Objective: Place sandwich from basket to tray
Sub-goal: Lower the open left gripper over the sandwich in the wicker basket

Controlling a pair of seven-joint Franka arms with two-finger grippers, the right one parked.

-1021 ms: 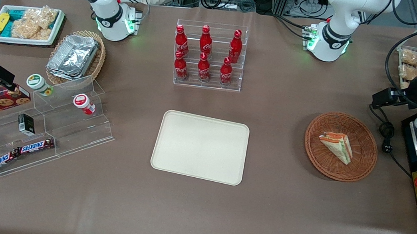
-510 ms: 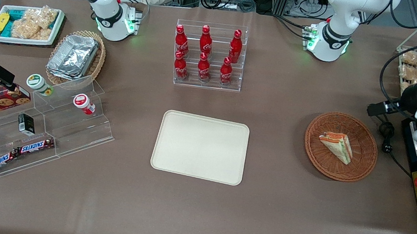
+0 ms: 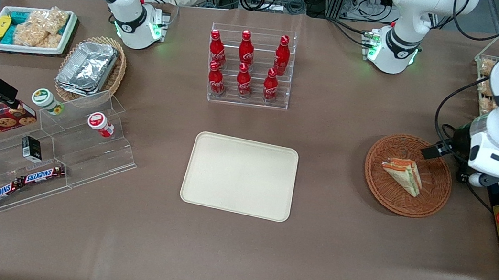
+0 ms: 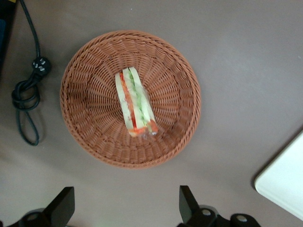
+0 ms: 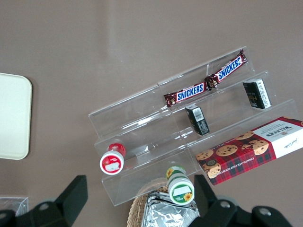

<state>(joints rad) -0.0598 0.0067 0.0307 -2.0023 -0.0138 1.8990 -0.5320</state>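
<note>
pincer [image 4: 122,208] spread wide, empty, above basket [image 4: 85,99] | sandwich [image 4: 135,105] filling stripes clear in wrist view only

The sandwich [image 3: 402,175] lies in the basket [image 3: 435,196], toward the working arm's end of the table; the tray [image 3: 239,175] sits well apart from it, near the table's middle; the gripper [image 4: 124,208] hangs above the basket — fingers spread wide, touching nothing; a bottle rack [image 3: 249,67] stands farther from the front camera than the tray.
</note>
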